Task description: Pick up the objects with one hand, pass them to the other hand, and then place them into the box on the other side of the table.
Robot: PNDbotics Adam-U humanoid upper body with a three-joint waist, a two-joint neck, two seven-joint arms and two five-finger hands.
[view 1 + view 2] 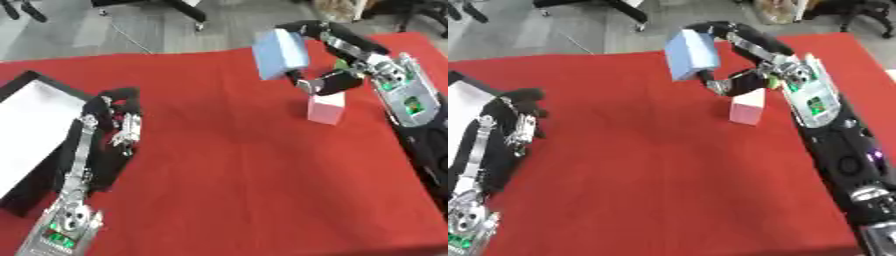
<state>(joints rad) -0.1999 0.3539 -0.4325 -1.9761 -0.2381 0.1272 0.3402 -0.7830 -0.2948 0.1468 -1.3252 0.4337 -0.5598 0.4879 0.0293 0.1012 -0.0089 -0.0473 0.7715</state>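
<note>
Pale blue block (282, 52) clasped in right hand (337, 60), pink block (325, 108) below

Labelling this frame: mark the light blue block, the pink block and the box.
Light blue block (282, 54), left eye view, its broad front face.
Pink block (325, 109), left eye view, its front side.
Box (35, 120), left eye view, its white inner floor.

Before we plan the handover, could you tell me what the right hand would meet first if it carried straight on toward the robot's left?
Probably nothing: the right hand, holding the light blue box above the red tablecloth, has open air leftward; the left hand sits lower and nearer, though depth is unclear.
</note>
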